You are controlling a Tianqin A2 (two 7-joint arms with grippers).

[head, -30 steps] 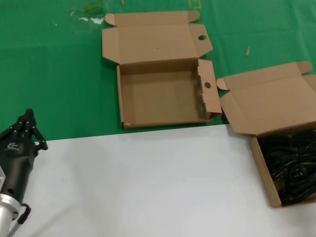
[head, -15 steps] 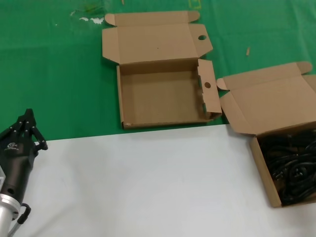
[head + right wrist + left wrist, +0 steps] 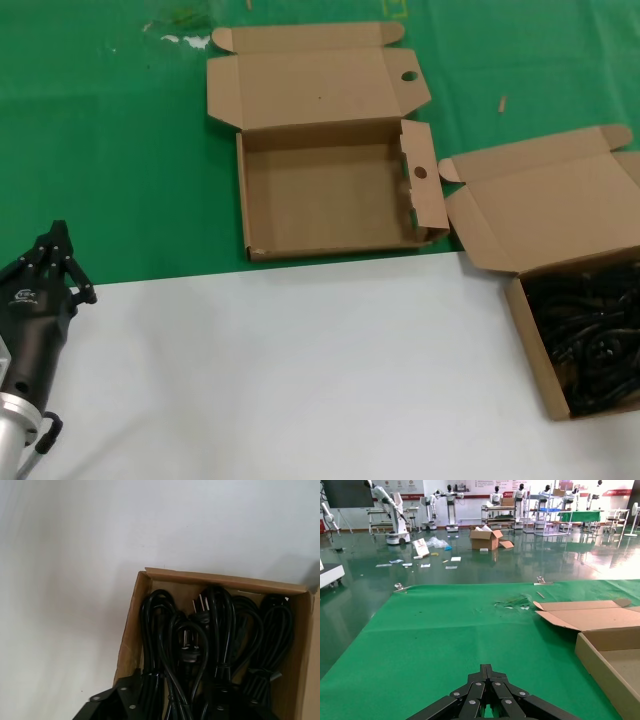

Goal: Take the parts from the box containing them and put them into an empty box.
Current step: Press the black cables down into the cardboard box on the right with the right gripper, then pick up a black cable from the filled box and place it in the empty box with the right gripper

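The parts, black coiled cables [image 3: 590, 335], fill the plain-lidded box [image 3: 527, 335] at the right edge of the head view. The empty box [image 3: 242, 200] lies open at the back centre, with a finger hole in its lid [image 3: 409, 76] and a small hole in its side flap [image 3: 420, 172]. My left gripper [image 3: 57, 234] is shut and empty at the near left, well left of the empty box. In the left wrist view the gripper [image 3: 487, 669] points over green cloth, with the empty box [image 3: 602, 667] off to one side. My right gripper [image 3: 175, 700] hangs open just above the cables [image 3: 200, 640], out of the head view.
A green mat [image 3: 120, 150] covers the far half of the table and a white surface [image 3: 280, 370] the near half. Small scraps [image 3: 180, 38] lie at the back left. The cable box's lid [image 3: 540, 200] stands open near the empty box's side flap.
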